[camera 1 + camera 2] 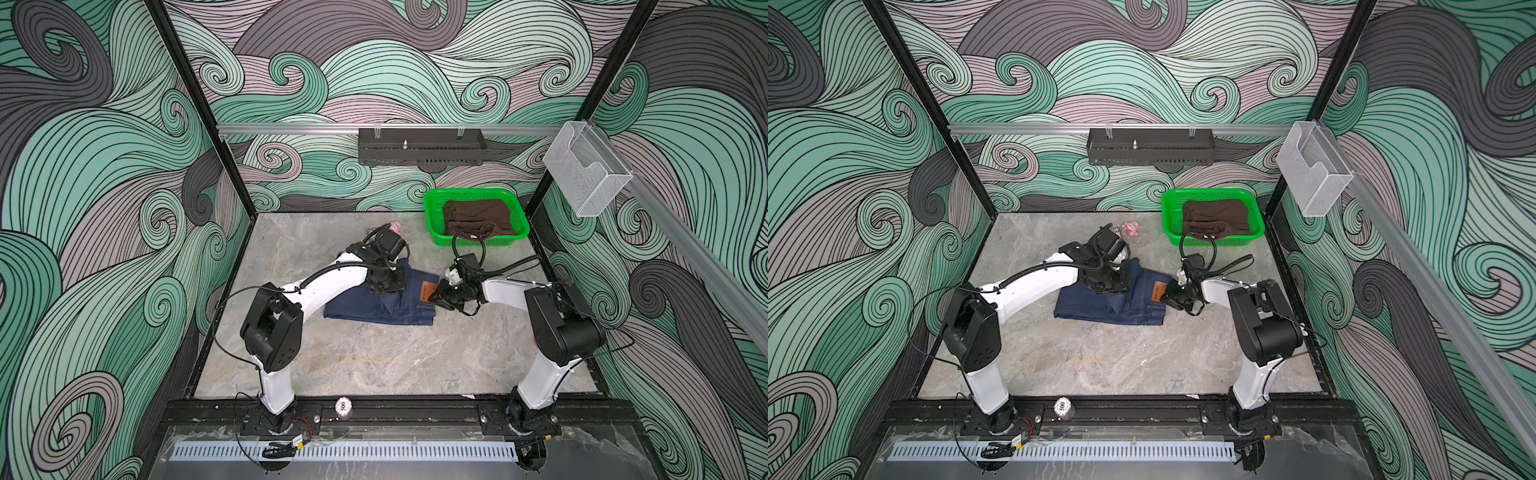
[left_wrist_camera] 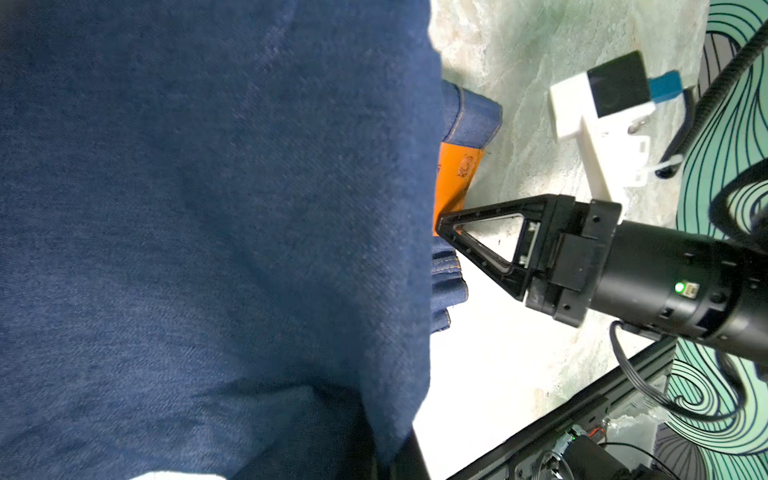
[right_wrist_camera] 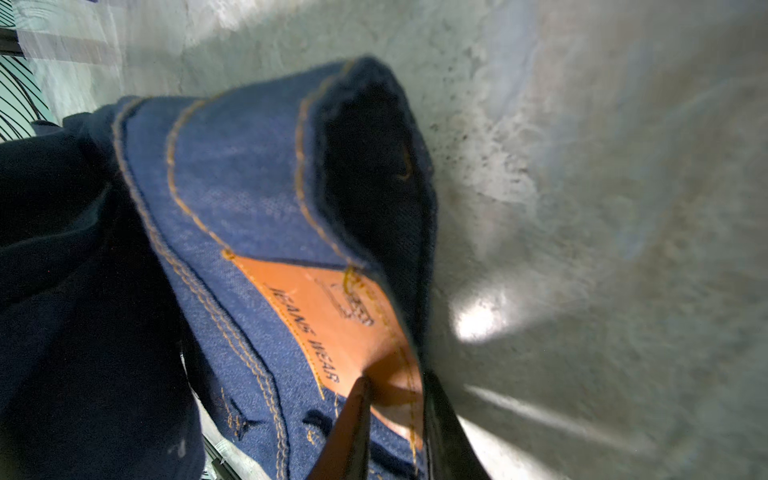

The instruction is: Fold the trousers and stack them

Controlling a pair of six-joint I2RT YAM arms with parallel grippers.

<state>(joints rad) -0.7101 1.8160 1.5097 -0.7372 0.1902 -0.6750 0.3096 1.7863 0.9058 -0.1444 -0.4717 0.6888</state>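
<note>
Denim trousers (image 1: 409, 309) lie folded mid-frame on the worktop (image 1: 374, 361) — my right claw (image 3: 397, 386) pinches the waistband (image 3: 237, 174) at its brown patch (image 3: 324, 320), my left claw (image 1: 386, 289) pressed shut on their cloth.

Both top views are evenly, softly lit and sharp, with wide-angle stretch toward the picture edges. In the left wrist view the worktop (image 2: 478, 365) beside the trousers (image 2: 208, 228) burns out to white glare; the right wrist view is dimmer, smeared and soft, with one bright reflection on the stone.
</note>
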